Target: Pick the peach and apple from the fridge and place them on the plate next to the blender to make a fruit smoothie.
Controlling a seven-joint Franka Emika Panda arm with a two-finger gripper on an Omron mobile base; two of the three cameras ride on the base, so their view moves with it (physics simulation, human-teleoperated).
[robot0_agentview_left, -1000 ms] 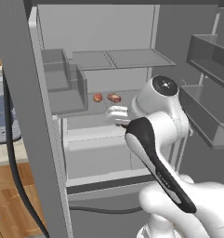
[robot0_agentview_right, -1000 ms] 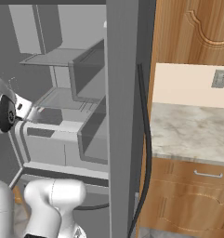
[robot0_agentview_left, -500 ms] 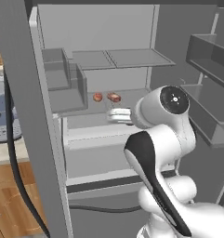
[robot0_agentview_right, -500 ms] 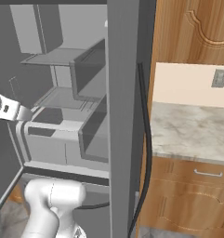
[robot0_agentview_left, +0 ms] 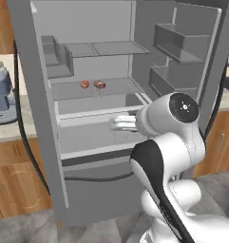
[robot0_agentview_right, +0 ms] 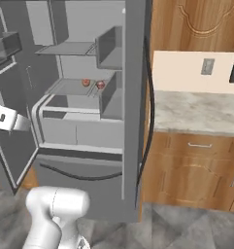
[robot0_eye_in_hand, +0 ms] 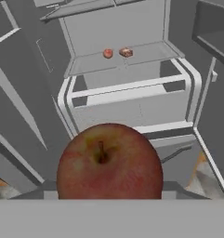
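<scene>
Backing off from the fridge [robot0_agentview_left: 44, 156], the gripper [robot0_eye_in_hand: 108, 197] held the apple [robot0_eye_in_hand: 108, 162] clenched; the peach [robot0_eye_in_hand: 108, 54] sat far beyond it.

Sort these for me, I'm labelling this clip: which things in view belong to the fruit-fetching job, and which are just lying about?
Belong to the job:
apple, close before the hand camera
peach, on a fridge shelf
fridge, doors open

Just lying about:
pinkish-tan block, beside the peach on the same shelf
blue-grey coffee machine, left of the fridge
</scene>
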